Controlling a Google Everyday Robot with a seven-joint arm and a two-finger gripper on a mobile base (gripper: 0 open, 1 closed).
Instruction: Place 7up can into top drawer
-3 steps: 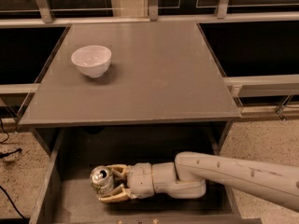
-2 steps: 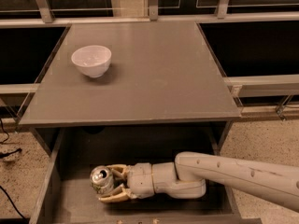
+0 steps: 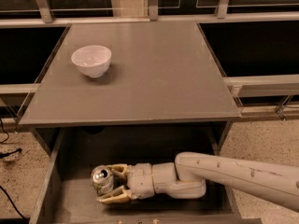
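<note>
The grey bench [image 3: 154, 83] bears a white bowl [image 3: 91, 60] at its back left, and below it the top drawer [image 3: 50, 181] stands pulled open. The arm [image 3: 243, 176] reaches in from the right; its hand [image 3: 105, 185], opening either side of the 7up can [image 3: 101, 175], lets it go low over the drawer's left floor. To finish well, go on parting the fingers gently, then withdraw straight. The fingers have opened wider since a second ago
</note>
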